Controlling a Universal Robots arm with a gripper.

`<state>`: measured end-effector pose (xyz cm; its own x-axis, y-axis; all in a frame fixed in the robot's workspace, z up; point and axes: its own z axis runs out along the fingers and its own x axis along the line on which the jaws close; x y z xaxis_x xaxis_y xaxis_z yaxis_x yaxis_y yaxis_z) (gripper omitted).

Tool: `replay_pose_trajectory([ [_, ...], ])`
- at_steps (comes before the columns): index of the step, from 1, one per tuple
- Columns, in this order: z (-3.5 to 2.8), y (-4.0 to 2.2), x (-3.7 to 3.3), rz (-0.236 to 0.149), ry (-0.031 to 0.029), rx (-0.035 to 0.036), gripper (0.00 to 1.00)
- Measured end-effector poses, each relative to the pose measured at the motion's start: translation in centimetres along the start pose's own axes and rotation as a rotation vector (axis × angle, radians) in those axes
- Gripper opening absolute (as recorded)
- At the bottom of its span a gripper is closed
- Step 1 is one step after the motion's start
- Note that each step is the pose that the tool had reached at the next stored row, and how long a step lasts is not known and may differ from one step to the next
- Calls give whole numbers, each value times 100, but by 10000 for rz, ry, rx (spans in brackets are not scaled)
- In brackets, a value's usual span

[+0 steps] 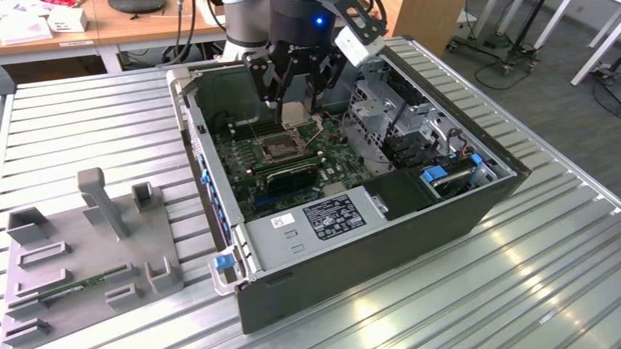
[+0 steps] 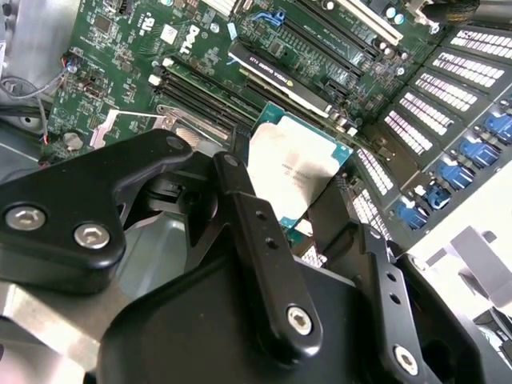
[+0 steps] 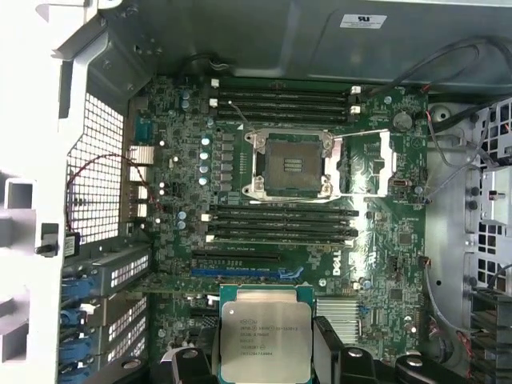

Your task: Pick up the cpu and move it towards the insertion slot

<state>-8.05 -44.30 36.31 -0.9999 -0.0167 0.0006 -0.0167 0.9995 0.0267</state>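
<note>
The cpu (image 3: 258, 330) is a flat square chip with a pale metal top and a thin green rim. My gripper (image 1: 292, 109) is shut on it, one black finger (image 2: 250, 216) on each side, and holds it in the air inside the open computer case. In the second wrist view the cpu (image 2: 298, 164) hangs above the green motherboard. The insertion slot (image 3: 290, 164) is a square socket with a silver frame and dark centre, and it lies open and bare. In the exterior view the insertion slot (image 1: 281, 149) sits just below and in front of the held chip.
The case (image 1: 485, 196) lies on its side on a ribbed metal table (image 1: 87, 123). Black memory slots (image 3: 280, 224) flank the socket. A drive cage with cables (image 1: 408, 123) stands along the exterior view's right. A grey fixture block (image 1: 87, 247) with a green memory stick (image 1: 68, 292) sits at the left.
</note>
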Motion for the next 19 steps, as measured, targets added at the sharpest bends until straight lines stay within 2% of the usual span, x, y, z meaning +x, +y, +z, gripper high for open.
replay_pose_trajectory([
  [7,7,42,-1,-1,0,0,55],
  [19,16,64,-2,0,0,-1,55],
])
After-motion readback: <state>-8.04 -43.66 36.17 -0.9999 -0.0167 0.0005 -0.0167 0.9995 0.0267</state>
